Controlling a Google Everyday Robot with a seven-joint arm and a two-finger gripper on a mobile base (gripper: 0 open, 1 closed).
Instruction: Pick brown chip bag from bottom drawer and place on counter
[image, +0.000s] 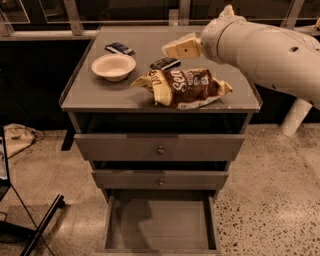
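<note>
The brown chip bag lies on its side on the counter, near the front edge at the middle right, with its white "Sea" lettering facing up. My gripper hangs just above and behind the bag, apart from it, open and empty. The bottom drawer is pulled out below and its grey floor is bare.
A cream bowl stands on the counter's left. Two small dark wrapped bars lie behind it and behind the bag. The two upper drawers stand slightly out. My white arm reaches in from the right. A black stand leg is on the floor at left.
</note>
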